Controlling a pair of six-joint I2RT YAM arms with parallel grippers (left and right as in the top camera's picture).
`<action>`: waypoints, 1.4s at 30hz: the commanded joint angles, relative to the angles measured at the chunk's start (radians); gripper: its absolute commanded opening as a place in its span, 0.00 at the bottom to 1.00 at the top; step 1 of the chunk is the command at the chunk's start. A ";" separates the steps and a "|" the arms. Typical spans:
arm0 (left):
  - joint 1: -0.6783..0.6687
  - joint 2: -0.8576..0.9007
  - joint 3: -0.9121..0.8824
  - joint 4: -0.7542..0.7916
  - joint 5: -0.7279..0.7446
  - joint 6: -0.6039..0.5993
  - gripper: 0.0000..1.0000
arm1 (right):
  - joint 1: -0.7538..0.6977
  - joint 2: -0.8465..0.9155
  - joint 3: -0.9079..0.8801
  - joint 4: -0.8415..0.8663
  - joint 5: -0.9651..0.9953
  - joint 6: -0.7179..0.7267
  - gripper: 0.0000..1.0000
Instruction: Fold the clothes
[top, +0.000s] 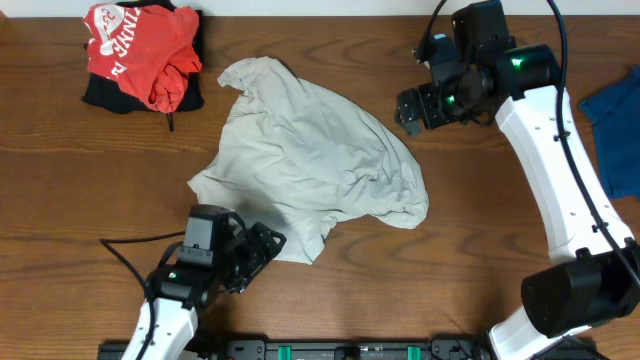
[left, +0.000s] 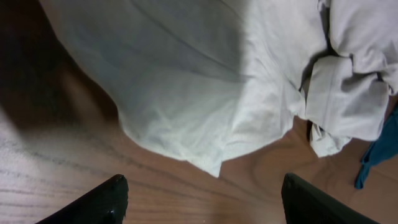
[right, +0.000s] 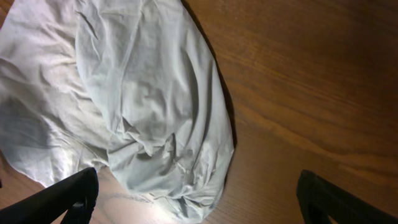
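Left claw (top: 262, 248) and right claw (top: 411, 109) gape empty beside the crumpled shirt (top: 310, 165) on the counter (top: 80, 200); pinching its near-edge hem could catch doubled layers.

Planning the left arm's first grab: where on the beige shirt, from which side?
Grip the hem corner of the shirt nearest the left gripper, coming low from the near table edge: it juts out flat onto bare wood, facing the open gripper.
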 joint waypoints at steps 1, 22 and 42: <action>0.000 0.058 -0.002 0.013 -0.010 -0.036 0.79 | 0.010 -0.028 0.014 -0.003 -0.017 -0.012 0.99; 0.000 0.391 -0.002 0.254 -0.058 0.003 0.79 | 0.010 -0.028 0.014 -0.020 -0.017 -0.012 0.99; 0.000 0.390 0.000 0.223 -0.034 0.037 0.06 | 0.040 -0.028 -0.019 -0.305 -0.105 0.122 0.88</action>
